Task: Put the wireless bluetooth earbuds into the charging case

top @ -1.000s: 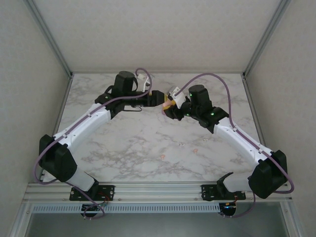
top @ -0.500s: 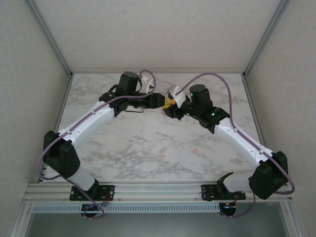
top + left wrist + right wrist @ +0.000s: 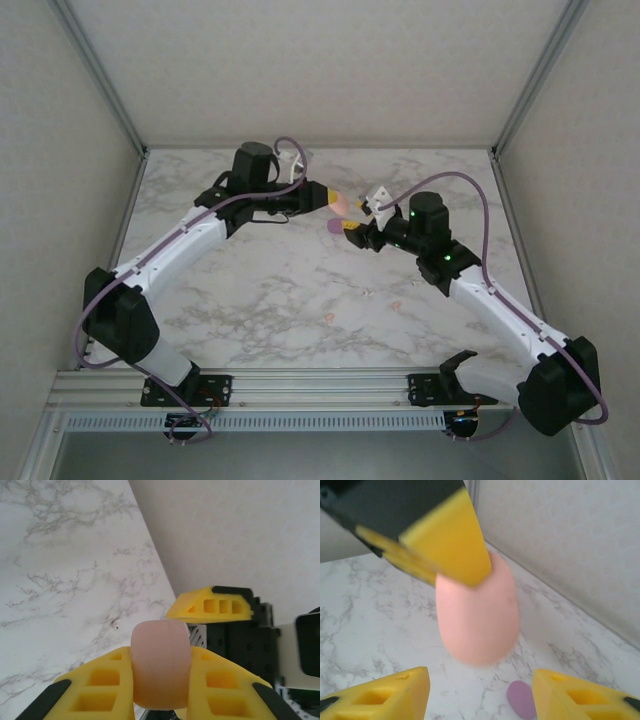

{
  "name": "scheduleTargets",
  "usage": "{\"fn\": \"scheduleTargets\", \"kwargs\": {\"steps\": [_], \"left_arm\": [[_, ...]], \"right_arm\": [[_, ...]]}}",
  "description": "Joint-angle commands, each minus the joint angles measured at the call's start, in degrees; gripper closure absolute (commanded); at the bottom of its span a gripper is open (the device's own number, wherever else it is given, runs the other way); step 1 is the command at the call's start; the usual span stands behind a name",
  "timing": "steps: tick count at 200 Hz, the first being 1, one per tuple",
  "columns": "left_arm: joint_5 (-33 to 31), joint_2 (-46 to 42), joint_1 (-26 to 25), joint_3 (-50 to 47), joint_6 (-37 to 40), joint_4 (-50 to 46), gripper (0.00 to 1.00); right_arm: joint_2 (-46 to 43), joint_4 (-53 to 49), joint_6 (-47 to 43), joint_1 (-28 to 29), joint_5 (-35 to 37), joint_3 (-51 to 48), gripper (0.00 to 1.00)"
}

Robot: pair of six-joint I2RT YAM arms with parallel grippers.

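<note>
My left gripper [image 3: 338, 203] is shut on a pink-orange charging case [image 3: 161, 665], held above the far middle of the table with its rounded end sticking out past the yellow fingers. The case [image 3: 477, 615] hangs just in front of my right gripper [image 3: 480, 692], whose jaws stand open and apart from it with nothing between them. In the top view the right gripper [image 3: 352, 230] sits just right of and nearer than the case [image 3: 346, 205]. Two tiny pink-orange earbuds [image 3: 328, 316] [image 3: 395, 304] lie on the marble nearer the front.
A small purple rounded piece [image 3: 521, 699] lies on the marble below the held case; I cannot tell if it is a bud or a case. The white back wall [image 3: 240, 530] stands close behind both grippers. The marble table [image 3: 250, 290] stretches open toward the front.
The left gripper has closed on the pink-orange case. The right gripper has opened, let go of it and drawn back to the right.
</note>
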Motion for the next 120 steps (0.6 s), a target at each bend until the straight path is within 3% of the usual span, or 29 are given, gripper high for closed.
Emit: {"fn": "scheduleTargets", "kwargs": {"steps": [1, 41, 120], "left_arm": [[4.1, -3.0, 0.8, -1.6, -7.7, 7.0, 0.85], [4.4, -4.3, 0.9, -3.5, -12.9, 11.0, 0.84], [6.0, -4.9, 0.8, -3.3, -14.9, 12.3, 0.83]], "right_arm": [[-0.4, 11.0, -1.0, -1.4, -4.5, -1.3, 0.42], [1.8, 14.6, -0.3, -1.4, -10.0, 0.8, 0.4], [3.4, 19.4, 1.5, -1.4, -10.8, 2.2, 0.46]]}}
